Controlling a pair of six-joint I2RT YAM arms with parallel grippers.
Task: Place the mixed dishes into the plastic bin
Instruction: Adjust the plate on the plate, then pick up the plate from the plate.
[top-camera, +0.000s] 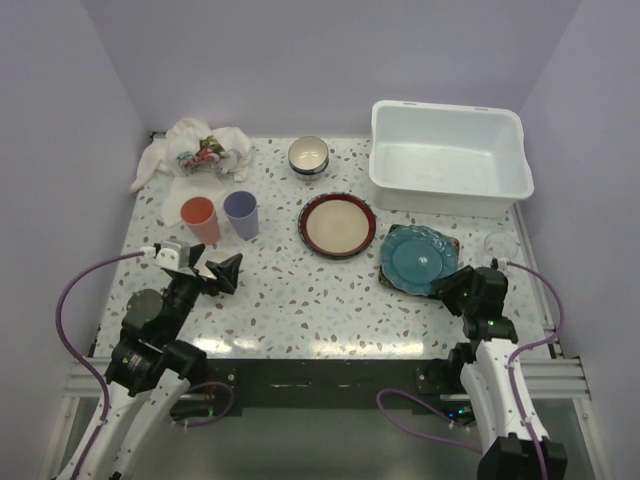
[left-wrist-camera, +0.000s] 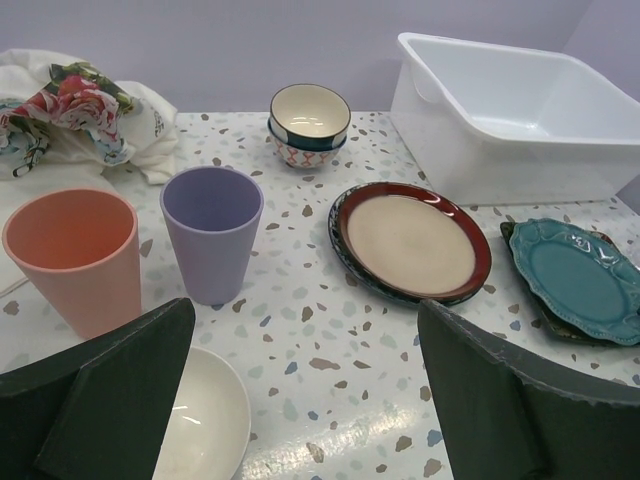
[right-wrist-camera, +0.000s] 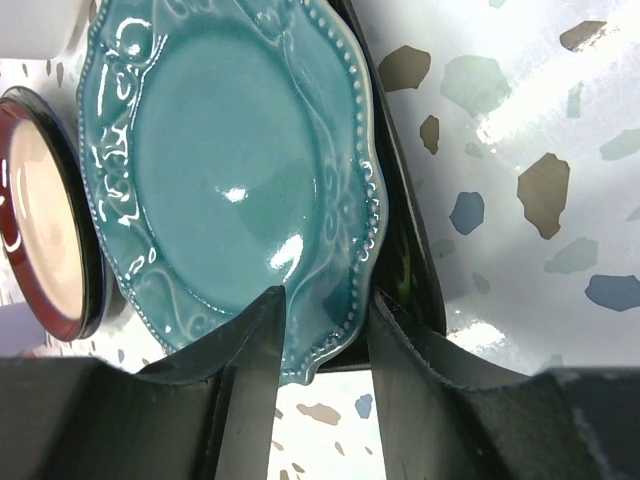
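The teal scalloped plate (top-camera: 420, 258) lies on a dark square plate (right-wrist-camera: 405, 230) at the table's right. My right gripper (right-wrist-camera: 325, 300) is open, its fingers either side of the teal plate's near rim, one above the plate and one beside its edge. The white plastic bin (top-camera: 445, 108) stands at the far right. A red-rimmed cream plate (top-camera: 337, 224) rests mid-table, stacked small bowls (top-camera: 308, 155) behind it, an orange cup (top-camera: 199, 218) and a purple cup (top-camera: 241, 213) on the left. My left gripper (left-wrist-camera: 310, 400) hangs wide open over the table, a white bowl (left-wrist-camera: 200, 420) by its left finger.
A white cloth with a red-green print (top-camera: 195, 150) is bunched in the far left corner. Purple walls close the table on the left, back and right. A clear glass object (top-camera: 497, 243) sits by the right edge, just past the teal plate.
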